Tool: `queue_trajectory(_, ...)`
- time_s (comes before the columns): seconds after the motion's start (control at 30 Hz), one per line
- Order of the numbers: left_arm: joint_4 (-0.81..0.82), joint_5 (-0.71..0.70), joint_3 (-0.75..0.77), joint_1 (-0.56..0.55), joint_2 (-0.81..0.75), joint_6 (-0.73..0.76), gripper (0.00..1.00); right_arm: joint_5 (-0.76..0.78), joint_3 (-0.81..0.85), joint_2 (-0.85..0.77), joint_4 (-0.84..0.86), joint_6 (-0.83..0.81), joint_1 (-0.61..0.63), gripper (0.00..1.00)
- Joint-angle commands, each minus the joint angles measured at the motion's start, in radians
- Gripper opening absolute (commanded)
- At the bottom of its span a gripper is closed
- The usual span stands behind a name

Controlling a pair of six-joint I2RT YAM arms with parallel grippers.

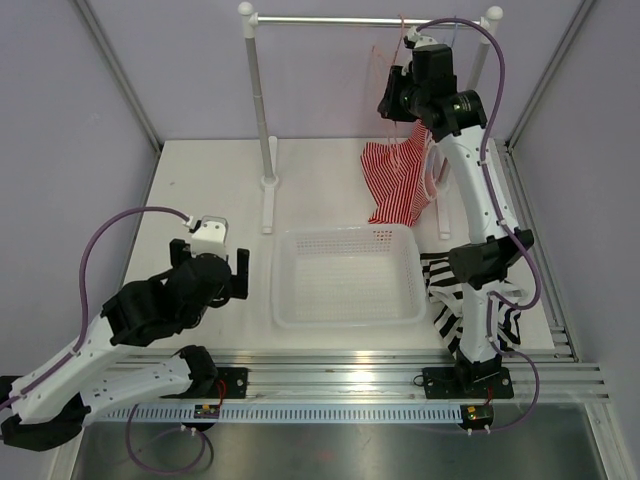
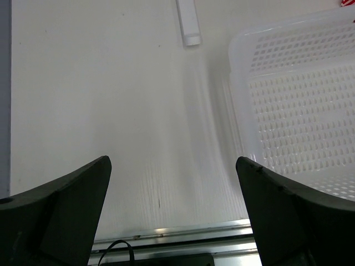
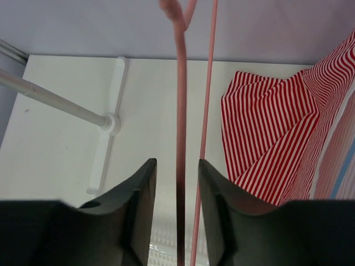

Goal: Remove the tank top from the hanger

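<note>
The black-and-white striped tank top point(image 1: 450, 320) lies crumpled on the table at the right, by my right arm's base, and is off the hanger. The thin pink wire hanger point(image 1: 385, 58) hangs bare from the rail. My right gripper point(image 1: 393, 98) is raised to it. In the right wrist view one hanger wire point(image 3: 181, 111) runs straight down between the jaws of the right gripper point(image 3: 177, 162), which stand a little apart with a gap on each side of the wire. My left gripper point(image 1: 210, 255) hovers well above the table at the left, wide open point(image 2: 173, 159) and holding nothing.
A red-and-white thin-striped top point(image 1: 400, 185) point(image 3: 266, 127) hangs right of the pink hanger, its hem near the table. A white perforated basket point(image 1: 345, 318) point(image 2: 238, 83) sits mid-table. The rack's rail point(image 1: 330, 19) and left post point(image 1: 262, 120) stand behind it.
</note>
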Motion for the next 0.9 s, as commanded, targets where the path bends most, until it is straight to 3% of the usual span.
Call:
queue_trajectory(0.0,0.030,-0.013,-0.001,0.002,-0.030,0.051,0.99,-0.006,0.000,-0.056,0.051,-0.031,0.023,0.47)
queue_trajectory(0.03,0.030,-0.019,0.002,0.002,-0.033,0.058,0.99,-0.040,0.002,-0.077,0.050,-0.033,0.023,0.49)
queue_trajectory(0.07,0.030,-0.024,0.008,0.002,-0.037,0.068,0.99,-0.060,0.000,-0.093,0.050,-0.037,0.023,0.60)
queue_trajectory(0.1,0.025,-0.033,0.027,0.002,-0.039,0.075,0.99,-0.081,-0.001,-0.107,0.050,-0.040,0.026,0.82)
queue_trajectory(0.17,0.024,-0.062,0.045,0.002,-0.044,0.083,0.99,-0.094,-0.001,-0.156,0.037,-0.040,0.024,0.99)
queue_trajectory(0.3,0.039,-0.148,0.053,0.002,-0.057,0.074,0.99,-0.085,-0.052,-0.252,-0.001,-0.045,0.024,0.99)
queue_trajectory(0.43,0.125,-0.191,0.001,0.007,-0.073,0.060,0.99,-0.051,-0.205,-0.416,-0.009,-0.056,0.026,1.00)
queue_trajectory(0.5,0.163,-0.163,-0.015,0.077,-0.073,0.078,0.99,0.024,-0.262,-0.485,-0.018,-0.063,0.024,0.99)
queue_trajectory(0.63,0.290,0.019,-0.096,0.311,-0.128,0.141,0.99,0.271,-0.574,-0.735,-0.041,-0.018,0.023,0.99)
queue_trajectory(0.8,0.297,0.087,-0.117,0.490,-0.139,0.121,0.99,0.415,-1.069,-1.004,-0.069,0.108,0.023,0.99)
queue_trajectory(0.87,0.314,0.145,-0.120,0.539,-0.131,0.129,0.99,0.507,-1.182,-1.123,-0.082,0.165,0.023,1.00)
